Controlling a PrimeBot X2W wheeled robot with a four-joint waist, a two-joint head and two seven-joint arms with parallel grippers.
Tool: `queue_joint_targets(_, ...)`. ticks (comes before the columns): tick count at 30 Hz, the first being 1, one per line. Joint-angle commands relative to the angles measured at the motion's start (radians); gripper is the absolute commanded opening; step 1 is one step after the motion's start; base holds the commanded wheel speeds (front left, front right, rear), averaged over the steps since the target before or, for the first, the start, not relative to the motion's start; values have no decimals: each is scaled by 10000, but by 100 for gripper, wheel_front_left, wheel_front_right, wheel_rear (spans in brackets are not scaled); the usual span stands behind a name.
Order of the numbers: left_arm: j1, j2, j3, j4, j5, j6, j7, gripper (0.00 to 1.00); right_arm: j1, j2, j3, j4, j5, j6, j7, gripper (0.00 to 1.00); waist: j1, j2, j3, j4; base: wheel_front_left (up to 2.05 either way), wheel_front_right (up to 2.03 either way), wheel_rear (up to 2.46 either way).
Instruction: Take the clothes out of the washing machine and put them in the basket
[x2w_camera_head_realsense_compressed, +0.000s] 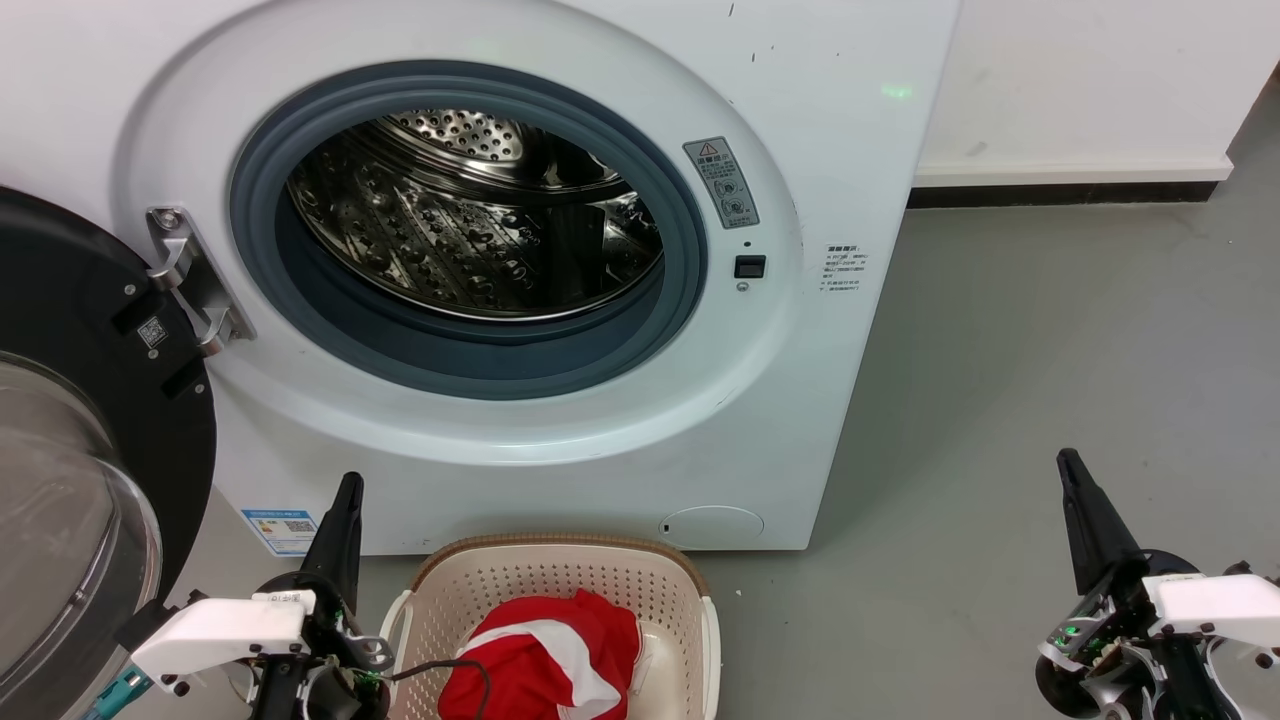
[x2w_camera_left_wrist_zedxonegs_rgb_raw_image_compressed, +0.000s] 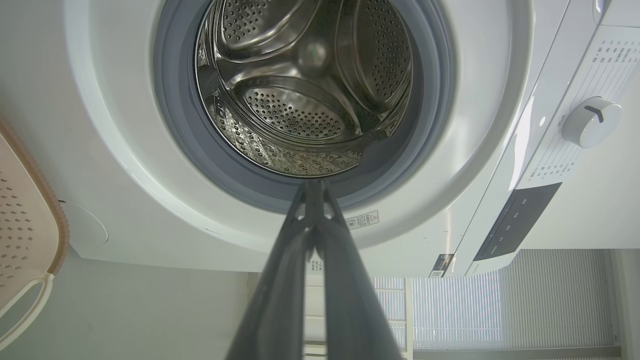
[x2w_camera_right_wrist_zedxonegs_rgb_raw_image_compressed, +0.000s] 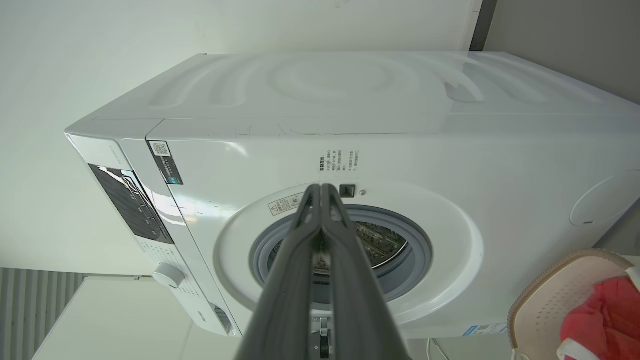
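Grey floor (x2w_camera_head_realsense_compressed: 1050, 350) runs bare past the white washing machine (x2w_camera_head_realsense_compressed: 850, 150), and both arms sit low over it.

The main risk, as I judge it, is a snag. A thin dark cable (x2w_camera_head_realsense_compressed: 470, 668) loops from the left arm over the basket's edge and onto the red cloth, so a lift of that arm could drag fabric out. The open black-framed door (x2w_camera_head_realsense_compressed: 80, 400) stands just beside that arm and could be struck in a sideways swing. A small garment could also lie unseen behind the lower rubber rim, since the head view hides that part.

The left tool (x2w_camera_head_realsense_compressed: 348, 490) has its two fingers pressed together, gripping nothing and touching nothing, and the left wrist view confirms it (x2w_camera_left_wrist_zedxonegs_rgb_raw_image_compressed: 314, 186). The right tool (x2w_camera_head_realsense_compressed: 1070, 465) is closed and empty too, well apart from the machine (x2w_camera_right_wrist_zedxonegs_rgb_raw_image_compressed: 322, 188).

Just beside the left tool sits the basket (x2w_camera_head_realsense_compressed: 560, 545), with the clothes (x2w_camera_head_realsense_compressed: 545, 655) bundled inside it. Beyond, the steel drum (x2w_camera_head_realsense_compressed: 470, 230) looks empty.
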Motion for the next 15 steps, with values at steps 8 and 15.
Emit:
queue_joint_targets(8,-53,-21,37,-3,1,-51,44,0,-131,33,-29,18,-63,-3,38,0,0,0,0,0,0,0,0)
queue_joint_targets(15,-52,-21,37,-4,1,-51,44,0,-134,43,-43,20,-80,-3,49,0,0,0,0,0,0,0,0)
